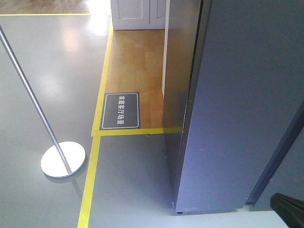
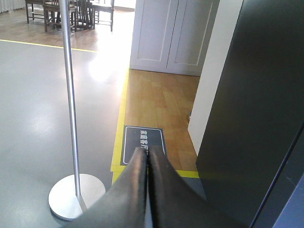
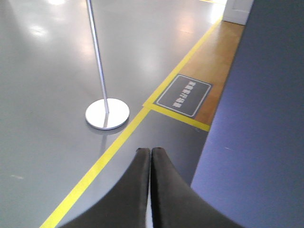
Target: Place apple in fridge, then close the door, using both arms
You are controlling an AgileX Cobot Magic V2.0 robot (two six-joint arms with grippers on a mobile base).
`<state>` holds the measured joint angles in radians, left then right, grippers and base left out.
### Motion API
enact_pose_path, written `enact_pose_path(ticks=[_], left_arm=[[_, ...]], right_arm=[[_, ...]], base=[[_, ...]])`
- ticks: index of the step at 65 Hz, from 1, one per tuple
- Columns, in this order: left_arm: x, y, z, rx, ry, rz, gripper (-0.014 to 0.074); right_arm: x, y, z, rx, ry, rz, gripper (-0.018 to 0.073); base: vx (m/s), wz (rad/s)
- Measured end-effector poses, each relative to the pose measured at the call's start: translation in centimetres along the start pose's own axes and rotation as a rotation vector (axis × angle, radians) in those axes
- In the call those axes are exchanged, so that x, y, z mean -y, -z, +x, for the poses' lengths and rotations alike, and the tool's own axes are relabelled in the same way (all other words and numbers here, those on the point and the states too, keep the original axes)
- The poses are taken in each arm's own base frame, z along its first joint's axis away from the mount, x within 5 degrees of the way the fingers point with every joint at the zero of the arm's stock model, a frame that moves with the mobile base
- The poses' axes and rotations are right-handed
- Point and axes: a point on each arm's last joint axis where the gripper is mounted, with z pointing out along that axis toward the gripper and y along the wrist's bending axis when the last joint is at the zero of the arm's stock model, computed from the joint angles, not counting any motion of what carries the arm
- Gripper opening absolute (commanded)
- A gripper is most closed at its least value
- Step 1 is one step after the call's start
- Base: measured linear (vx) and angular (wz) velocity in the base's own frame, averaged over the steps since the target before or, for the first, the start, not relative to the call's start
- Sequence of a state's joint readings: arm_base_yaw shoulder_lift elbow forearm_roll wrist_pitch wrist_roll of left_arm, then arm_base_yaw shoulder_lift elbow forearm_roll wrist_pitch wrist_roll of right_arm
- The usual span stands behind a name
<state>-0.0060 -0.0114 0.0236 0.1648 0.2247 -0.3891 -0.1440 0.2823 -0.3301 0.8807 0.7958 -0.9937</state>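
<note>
Fridge (image 1: 237, 118) fills the right of the front view, dark grey outside only; inside not seen, so shelves and contents can't be told. Whether the door (image 1: 183, 71) is the far panel edge with its white strip is unclear; it looks open or ajar, not sure. Grey floor (image 1: 47, 71) on the left, wood floor (image 1: 137, 66) far behind yellow tape (image 1: 97, 137), dark floor sign (image 1: 121, 110), silver pole (image 1: 28, 90) on a round base (image 1: 62, 159) near left.

Left claw (image 2: 147, 164) pressed together, nothing in it. Right claw (image 3: 150, 159) also pressed together, empty.

Apple not in any view; location unknown. Judgement: small, light, firm, smooth skin a bit slippery, bruises if squeezed hard; pinch across its widest middle, gentle. Door panel likely stiff and light to swing; push on the flat outside near the free edge.
</note>
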Motion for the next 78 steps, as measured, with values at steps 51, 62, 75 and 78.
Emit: enact_pose_path(ticks=[51,62,75,78], left_arm=[[0.0,0.0,0.0,0.001,-0.001,0.0,-0.0006],[0.0,0.0,0.0,0.001,-0.001,0.0,-0.0006],[0.0,0.0,0.0,0.001,-0.001,0.0,-0.0006],[0.0,0.0,0.0,0.001,-0.001,0.0,-0.0006]], right_arm=[[2.2,-0.2,7.4,0.113,-0.268,0.361,-0.0003],[3.0,-0.7,8.4,0.211,-0.328,0.438,-0.0003],[3.3,-0.3,7.3,0.326,-0.202,0.482,-0.0003],[3.3,-0.2,7.0,0.352,-0.174,0.487,-0.0003]], base=[[0.0,0.0],[0.0,0.0],[0.0,0.0],[0.0,0.0]])
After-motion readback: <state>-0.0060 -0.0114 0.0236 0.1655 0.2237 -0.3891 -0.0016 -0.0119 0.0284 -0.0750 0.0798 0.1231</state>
